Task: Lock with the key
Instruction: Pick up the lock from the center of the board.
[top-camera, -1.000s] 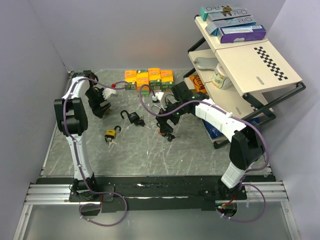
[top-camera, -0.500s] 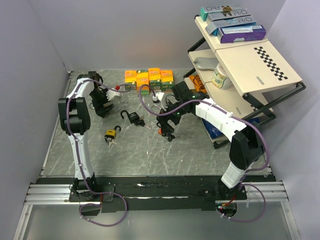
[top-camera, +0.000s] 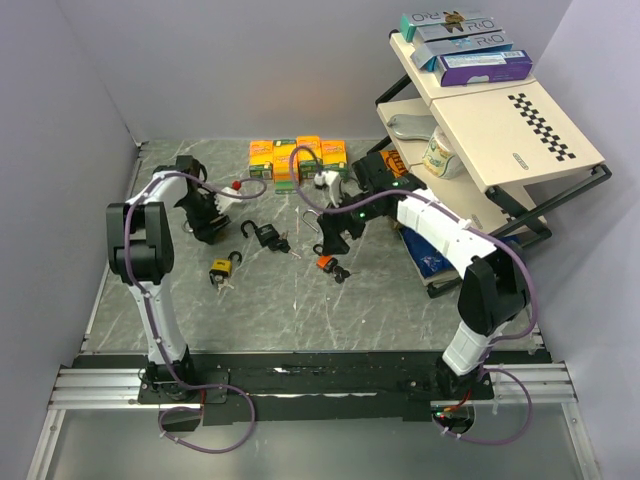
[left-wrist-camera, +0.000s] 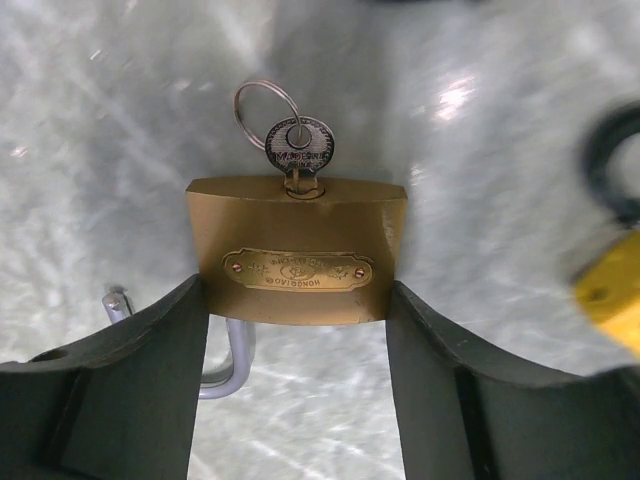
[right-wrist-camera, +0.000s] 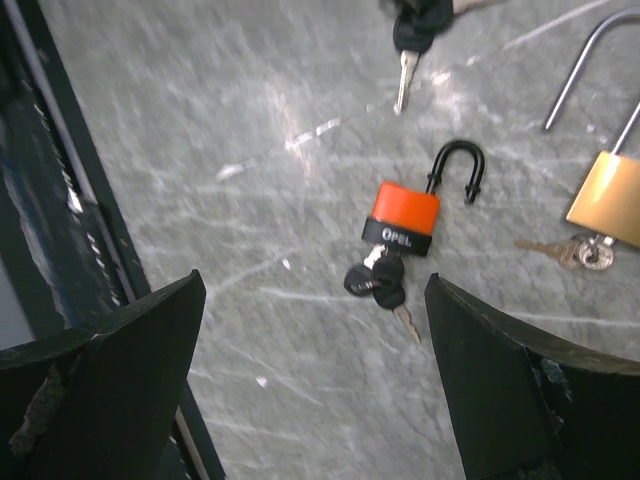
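Note:
A brass padlock (left-wrist-camera: 296, 255) lies on the marbled table with a silver key (left-wrist-camera: 297, 148) in its keyhole at the far end. Its open shackle (left-wrist-camera: 225, 365) points back toward me at the lower left. My left gripper (left-wrist-camera: 297, 300) has one finger against each side of the lock's body. In the top view this gripper (top-camera: 205, 218) sits at the back left and hides the lock. My right gripper (right-wrist-camera: 312, 300) hangs wide open above the table, short of an orange padlock (right-wrist-camera: 405, 215) with black keys (right-wrist-camera: 378, 282).
A second brass padlock (right-wrist-camera: 605, 200) with a long shackle lies right of the orange one. A black padlock (top-camera: 265, 235) and a yellow padlock (top-camera: 222, 270) lie mid-table. Orange and yellow boxes (top-camera: 298, 155) line the back. A shelf rack (top-camera: 500, 130) stands at the right.
My left gripper has shifted slightly and its jaws have narrowed onto the brass padlock. My right gripper has barely moved and still hovers near the orange padlock.

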